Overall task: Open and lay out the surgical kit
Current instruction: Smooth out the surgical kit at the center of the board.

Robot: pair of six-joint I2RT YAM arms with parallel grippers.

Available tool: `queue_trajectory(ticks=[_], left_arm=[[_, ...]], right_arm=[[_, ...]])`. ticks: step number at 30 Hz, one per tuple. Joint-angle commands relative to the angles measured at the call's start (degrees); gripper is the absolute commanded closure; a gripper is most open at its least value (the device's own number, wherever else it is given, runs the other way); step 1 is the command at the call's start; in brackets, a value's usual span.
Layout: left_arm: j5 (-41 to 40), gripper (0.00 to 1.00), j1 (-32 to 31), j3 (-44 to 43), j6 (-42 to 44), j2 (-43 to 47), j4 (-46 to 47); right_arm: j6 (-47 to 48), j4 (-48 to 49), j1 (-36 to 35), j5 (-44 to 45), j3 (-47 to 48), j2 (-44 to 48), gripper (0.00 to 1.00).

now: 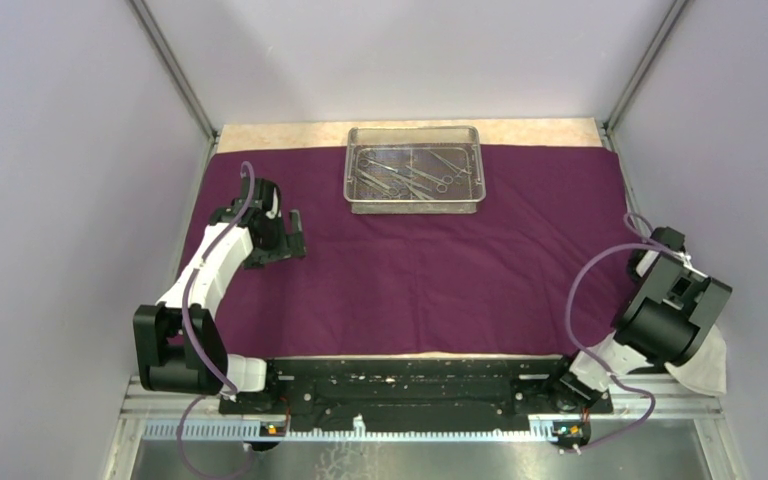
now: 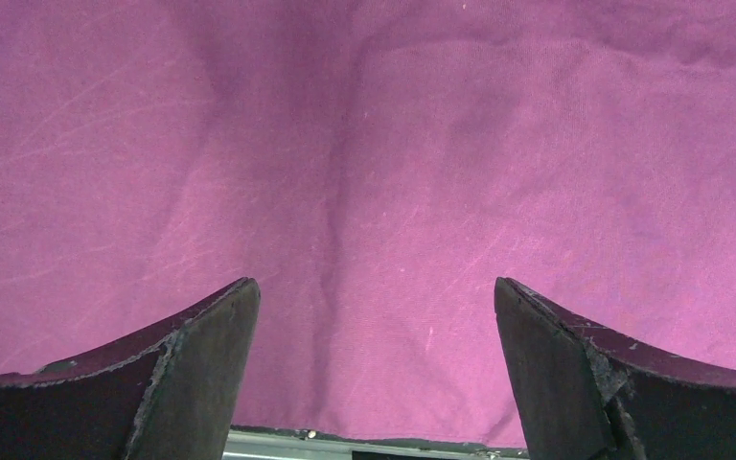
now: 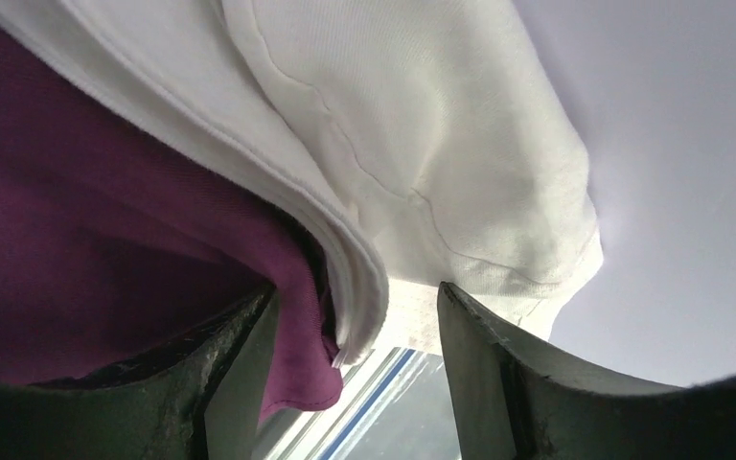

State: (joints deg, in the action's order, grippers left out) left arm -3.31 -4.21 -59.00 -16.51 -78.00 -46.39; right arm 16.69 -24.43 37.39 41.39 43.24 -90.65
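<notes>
The surgical kit's dark purple wrap (image 1: 440, 280) lies spread flat over most of the table. Its silver wire-mesh tray (image 1: 413, 207) stands at the back centre, with several steel instruments (image 1: 405, 175) lying inside. My left gripper (image 1: 295, 238) hovers low over the wrap's left part, jaws wide open and empty; the left wrist view shows only purple cloth (image 2: 374, 144) between them (image 2: 375, 281). My right gripper (image 3: 356, 287) is at the table's right near edge and stands open. A purple corner (image 3: 297, 374) and a white cloth's edge (image 3: 393, 125) hang between its fingers, unpinched.
The white cloth (image 1: 708, 368) bunches beside the right arm at the near right corner, off the wrap. A tan strip of table (image 1: 280, 135) shows behind the wrap. The black mounting rail (image 1: 410, 385) runs along the near edge. Enclosure walls close in on both sides.
</notes>
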Motion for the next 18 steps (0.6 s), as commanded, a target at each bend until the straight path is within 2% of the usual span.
queue_trajectory(ticks=[1, 6, 8, 18], left_arm=[[1.1, 0.01, -0.1, -1.0, 0.5, 1.7, 1.3], [2.0, 0.01, -0.5, -0.6, 0.3, 2.4, 1.8], [1.9, 0.01, -1.0, -0.5, 0.5, 2.7, 2.0], [-0.2, 0.01, -1.2, -0.9, 0.9, 2.7, 1.1]], right_arm=[[0.2, 2.0, -0.2, -4.0, -1.0, 7.4, 0.38], [2.4, 1.8, -0.6, -6.4, -4.2, 13.2, 0.37], [4.1, 1.9, -0.8, -3.5, -5.3, 13.7, 0.37], [4.6, 4.4, -0.8, 0.2, -5.2, 7.1, 0.38]])
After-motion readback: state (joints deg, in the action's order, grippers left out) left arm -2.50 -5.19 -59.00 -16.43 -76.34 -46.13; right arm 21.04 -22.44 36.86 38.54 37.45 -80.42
